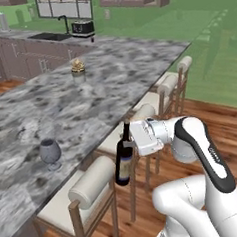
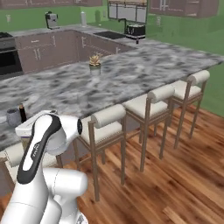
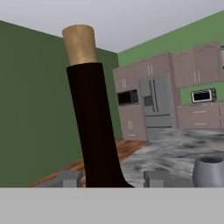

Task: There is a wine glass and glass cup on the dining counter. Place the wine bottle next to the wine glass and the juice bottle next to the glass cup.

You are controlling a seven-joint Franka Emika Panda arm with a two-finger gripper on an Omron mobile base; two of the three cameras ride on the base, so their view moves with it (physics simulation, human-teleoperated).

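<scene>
The hand (image 1: 130, 146) is clamped on the neck of the wine bottle (image 1: 124, 162), holding it upright in the air off the near edge of the worktop (image 1: 88, 92), above the row of stools. In the left base view the dark bottle hangs over the gap between the nearest stool (image 1: 88, 190) and the next one, its pale label facing out and its base clear of any surface. From the hand's own camera the bottle's black neck (image 3: 94, 131) rises between the two grey fingertips (image 3: 65, 179), topped by a tan cork (the fingers sit against either side of the neck).

Just beyond, on the marbled top near its edge, stands the wine glass (image 1: 50, 153), upright and apart from the bottle; its grey bowl (image 3: 209, 171) shows at the lower right of the hand view. In the right base view the glass (image 2: 14, 117) sits at the left edge with the bottle's neck (image 2: 22, 113) just beside it, partly hidden behind the arm.

Farther along the worktop a small potted plant (image 1: 78, 69) stands near the middle. Three more stools (image 2: 148, 103) line the near side of the edge. At the back, a second counter carries a black sink (image 1: 49, 37) with a tap and a toaster (image 1: 82, 28) beside it.
</scene>
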